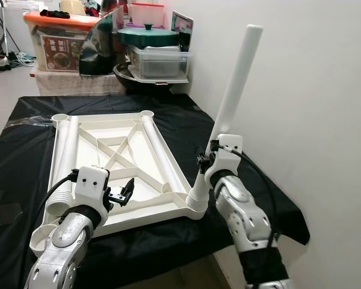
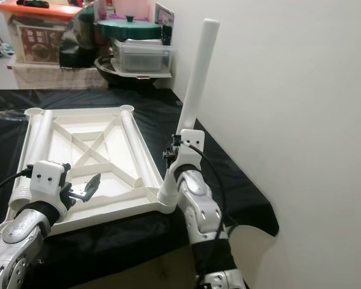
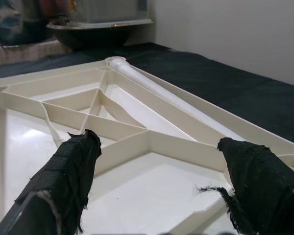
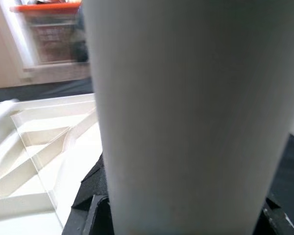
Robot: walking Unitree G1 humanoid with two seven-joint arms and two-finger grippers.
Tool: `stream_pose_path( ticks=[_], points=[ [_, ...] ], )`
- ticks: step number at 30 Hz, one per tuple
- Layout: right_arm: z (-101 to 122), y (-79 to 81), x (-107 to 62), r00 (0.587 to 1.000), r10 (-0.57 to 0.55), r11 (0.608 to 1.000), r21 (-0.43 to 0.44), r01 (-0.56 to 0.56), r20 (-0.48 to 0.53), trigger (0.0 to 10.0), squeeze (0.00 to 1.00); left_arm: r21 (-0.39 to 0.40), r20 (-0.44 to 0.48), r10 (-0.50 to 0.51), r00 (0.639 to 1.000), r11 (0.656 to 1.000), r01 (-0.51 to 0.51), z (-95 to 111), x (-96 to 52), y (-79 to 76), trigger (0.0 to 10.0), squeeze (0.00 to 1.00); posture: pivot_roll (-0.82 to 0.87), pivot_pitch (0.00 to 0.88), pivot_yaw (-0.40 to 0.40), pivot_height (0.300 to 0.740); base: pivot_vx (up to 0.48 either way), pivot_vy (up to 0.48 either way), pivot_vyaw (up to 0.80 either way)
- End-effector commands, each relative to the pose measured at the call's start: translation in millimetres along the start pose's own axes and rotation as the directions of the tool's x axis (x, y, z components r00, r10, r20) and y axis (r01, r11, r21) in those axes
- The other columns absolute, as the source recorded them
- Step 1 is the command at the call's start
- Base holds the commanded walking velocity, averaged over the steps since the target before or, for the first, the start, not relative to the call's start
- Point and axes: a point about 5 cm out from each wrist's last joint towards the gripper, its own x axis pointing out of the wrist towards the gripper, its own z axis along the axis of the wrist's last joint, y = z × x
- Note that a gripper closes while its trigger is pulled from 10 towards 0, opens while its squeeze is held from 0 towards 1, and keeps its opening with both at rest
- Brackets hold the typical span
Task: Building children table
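White plastic ribbed tabletop (image 1: pixel 117 165) lies upside down on the black-draped table (image 1: pixel 240 150). At its near corner by the wall, the right claw (image 1: pixel 212 158) grips the tall white tube leg (image 1: pixel 234 90), standing in the corner socket (image 1: pixel 197 205) and leaning slightly. The left claw (image 1: pixel 123 194) hovers spread wide over the tabletop's near edge, holding nothing. If pressed off-axis, the leg may jam or tip the unbraced tabletop.
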Motion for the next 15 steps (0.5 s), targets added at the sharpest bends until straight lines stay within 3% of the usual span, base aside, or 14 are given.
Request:
stream_pose_path(
  ticks=[1, 3, 5, 6, 8, 9, 12, 14, 15],
  points=[
    [-27.2, 10.2, -5.1, 0.984, 0.135, 0.99, 0.063, -0.128, -0.114, 10.0, 0.0, 0.012, -0.012, -0.005, 1.0, 1.0, 0.005, -0.6, 1.6, 0.5, 10.0, 0.0, 0.07, 0.0, -0.1, 0.74, 0.0, 0.0, 0.0],
    [-27.1, 14.3, -6.9, 0.976, 0.188, 0.981, 0.071, -0.181, -0.112, 10.0, 0.0, 0.011, -0.012, -0.007, 1.0, 1.0, 0.007, -0.6, 1.7, 0.3, 10.0, 0.0, 0.07, 0.0, -0.1, 0.74, 0.0, 0.0, 0.0],
    [-27.3, 25.1, -17.0, 0.929, 0.355, 0.934, 0.074, -0.349, -0.107, 10.0, 0.0, 0.01, -0.013, -0.01, 1.0, 1.0, 0.01, -1.0, 1.7, 0.2, 10.0, 0.0, 0.07, 0.0, -0.098, 0.74, 0.0, 0.0, 0.0],
    [-27.3, 25.1, -17.0, 0.929, 0.355, 0.934, 0.074, -0.349, -0.107, 10.0, 0.0, 0.01, -0.013, -0.01, 1.0, 1.0, 0.01, -1.0, 1.7, 0.2, 10.0, 0.0, 0.07, 0.0, -0.098, 0.74, 0.0, 0.0, 0.0],
    [-27.2, 33.4, -27.4, 0.865, 0.491, 0.871, 0.058, -0.488, -0.1, 10.0, 0.0, 0.009, -0.013, -0.012, 1.0, 1.0, 0.012, -1.0, 1.6, 1.0, 10.0, 0.0, 0.07, 0.0, -0.098, 0.74, 0.0, 0.0, 0.0],
    [-27.2, 33.4, -27.4, 0.865, 0.491, 0.871, 0.058, -0.488, -0.1, 10.0, 0.0, 0.009, -0.013, -0.012, 1.0, 1.0, 0.012, -1.0, 1.6, 1.0, 10.0, 0.0, 0.07, 0.0, -0.098, 0.74, 0.0, 0.0, 0.0],
    [-29.6, 43.3, -46.1, 0.693, 0.709, 0.701, 0.035, -0.712, -0.129, 10.0, 0.0, 0.002, -0.012, -0.013, 1.0, 1.0, 0.013, -1.2, 1.8, 2.9, 10.0, 0.0, 0.08, 0.0, -0.105, 0.74, 0.0, 0.0, 0.0],
    [-30.3, 42.6, -50.2, 0.634, 0.76, 0.645, 0.043, -0.763, -0.145, 10.0, 0.0, -0.001, -0.012, -0.015, 1.0, 1.0, 0.015, -1.5, 1.8, 2.7, 10.0, 0.0, 0.08, 0.0, -0.106, 0.74, 0.0, 0.0, 0.0],
    [-30.3, 42.6, -50.2, 0.634, 0.76, 0.645, 0.043, -0.763, -0.145, 10.0, 0.0, -0.001, -0.012, -0.015, 1.0, 1.0, 0.015, -1.5, 1.8, 2.7, 10.0, 0.0, 0.08, 0.0, -0.106, 0.74, 0.0, 0.0, 0.0]
  ],
)
